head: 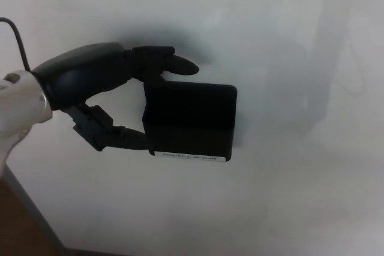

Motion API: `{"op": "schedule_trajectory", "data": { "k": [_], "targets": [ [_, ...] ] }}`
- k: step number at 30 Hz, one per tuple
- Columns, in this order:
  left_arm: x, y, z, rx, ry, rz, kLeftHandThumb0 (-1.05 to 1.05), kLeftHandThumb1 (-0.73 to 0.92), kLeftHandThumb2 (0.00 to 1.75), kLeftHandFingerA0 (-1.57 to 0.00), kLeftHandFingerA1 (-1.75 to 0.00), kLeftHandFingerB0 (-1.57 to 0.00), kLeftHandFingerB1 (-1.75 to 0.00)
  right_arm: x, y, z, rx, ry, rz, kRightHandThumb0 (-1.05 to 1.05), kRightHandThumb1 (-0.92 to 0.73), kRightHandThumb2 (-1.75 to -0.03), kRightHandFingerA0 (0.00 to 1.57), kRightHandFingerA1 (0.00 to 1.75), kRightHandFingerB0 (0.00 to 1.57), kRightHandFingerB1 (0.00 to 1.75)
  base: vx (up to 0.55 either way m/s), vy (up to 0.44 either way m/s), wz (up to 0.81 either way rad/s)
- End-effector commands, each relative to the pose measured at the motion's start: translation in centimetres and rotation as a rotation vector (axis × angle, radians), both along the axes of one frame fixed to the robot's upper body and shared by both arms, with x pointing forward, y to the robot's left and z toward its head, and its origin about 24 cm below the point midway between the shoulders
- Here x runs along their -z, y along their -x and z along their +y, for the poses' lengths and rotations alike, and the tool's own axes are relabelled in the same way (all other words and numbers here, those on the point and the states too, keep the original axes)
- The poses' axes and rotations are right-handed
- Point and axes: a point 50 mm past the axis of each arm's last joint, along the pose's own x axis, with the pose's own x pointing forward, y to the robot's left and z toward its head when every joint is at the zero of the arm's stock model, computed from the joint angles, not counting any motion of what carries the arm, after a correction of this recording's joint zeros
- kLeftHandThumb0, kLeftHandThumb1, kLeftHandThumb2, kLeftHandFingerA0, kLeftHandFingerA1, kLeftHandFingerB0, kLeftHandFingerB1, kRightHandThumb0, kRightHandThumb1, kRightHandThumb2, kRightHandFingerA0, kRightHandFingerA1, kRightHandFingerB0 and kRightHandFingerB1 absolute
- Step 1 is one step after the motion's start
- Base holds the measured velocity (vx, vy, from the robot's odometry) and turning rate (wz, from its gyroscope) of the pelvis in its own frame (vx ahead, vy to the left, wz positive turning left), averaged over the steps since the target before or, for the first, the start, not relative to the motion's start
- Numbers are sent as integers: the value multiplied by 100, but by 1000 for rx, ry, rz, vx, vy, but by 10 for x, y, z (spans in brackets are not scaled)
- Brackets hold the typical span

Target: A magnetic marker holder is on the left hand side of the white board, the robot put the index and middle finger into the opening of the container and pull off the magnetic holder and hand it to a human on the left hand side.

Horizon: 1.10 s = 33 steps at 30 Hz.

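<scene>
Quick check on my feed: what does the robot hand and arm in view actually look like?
The left robot hand has a smooth dark grey, rounded back and black, blocky jointed fingers with rounded tips. It joins a glossy white wrist section. A thin dark cable arcs up behind the wrist. No markings are visible.

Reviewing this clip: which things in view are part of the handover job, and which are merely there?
Part of the job:
- magnetic marker holder, black, on the whiteboard
- left hand, fingers above the holder's top edge, thumb at its lower left corner
- whiteboard

Merely there:
- thin cable behind the left wrist
- white label strip on the holder's front
</scene>
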Motion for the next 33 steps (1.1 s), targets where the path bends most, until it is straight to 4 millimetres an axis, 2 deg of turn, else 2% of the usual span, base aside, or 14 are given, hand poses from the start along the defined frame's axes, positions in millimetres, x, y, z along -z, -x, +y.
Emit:
{"op": "schedule_trajectory", "data": {
  "k": [1,3,4,6,9,10,15,16,25,26,29,30,31,33],
  "targets": [
    [5,-4,-1,-29,-35,9,-70,51,57,-34,-35,-28,-30,-1,3,-7,7,15,-9,-48,-67,-62,77,50,62,45,0,0,0],
    [7,-4,-2,-32,-30,22,-70,51,57,-34,-35,-28,-30,-1,3,-7,6,16,-12,-48,-67,-62,77,50,62,45,0,0,0],
    [8,-4,-2,-32,-30,22,-75,43,76,-30,-43,-25,-39,-1,3,-7,7,16,-12,-48,-66,-62,77,51,63,45,0,0,0],
    [9,-4,-3,-30,-32,20,-71,52,57,-34,-35,-28,-30,-1,3,-7,9,13,-11,-48,-66,-62,77,50,63,45,0,0,0],
    [9,-4,-3,-28,-34,22,-71,52,57,-34,-35,-28,-30,-1,3,-7,8,13,-10,-48,-66,-62,77,50,63,45,0,0,0],
    [12,-3,-5,-27,-49,29,-74,43,76,-29,-42,-25,-39,-1,3,-8,7,16,-8,-46,-69,-61,77,49,65,45,0,0,0],
    [15,-2,-9,-26,-66,36,-70,52,57,-34,-34,-29,-30,0,2,-8,10,11,-4,-47,-69,-61,77,49,66,45,0,0,0],
    [16,-2,-10,-25,-76,42,-70,52,57,-36,-34,-31,-31,-1,0,-7,9,11,-4,-44,-56,-97,70,68,52,59,0,0,0],
    [23,-3,-12,-22,-109,69,-72,53,58,-36,-34,-30,-30,-2,-3,-7,4,22,-15,-44,-57,-96,71,68,53,60,0,0,0],
    [26,-4,-12,-22,-131,75,-67,40,86,-36,-50,-15,-39,-2,-3,-7,3,23,-16,-44,-57,-97,70,67,54,60,0,0,0],
    [29,-5,-15,-23,-166,78,-65,39,86,-36,-52,-15,-40,-3,-5,-8,-2,33,-18,-46,-58,-97,69,67,53,60,0,0,0],
    [30,-6,-15,-23,-174,78,-65,39,86,-36,-52,-15,-40,-3,-6,-9,-3,36,-19,-46,-58,-97,69,67,53,60,0,0,0],
    [31,-8,-17,-26,-194,85,-72,54,58,-36,-34,-30,-31,-3,-7,-8,-4,39,-20,-46,-58,-97,69,67,53,60,0,0,0],
    [31,-11,-19,-28,-209,95,-72,54,58,-35,-33,-29,-30,-3,-9,-7,-8,42,-22,-46,-58,-97,69,67,53,60,0,0,0]
  ]
}}
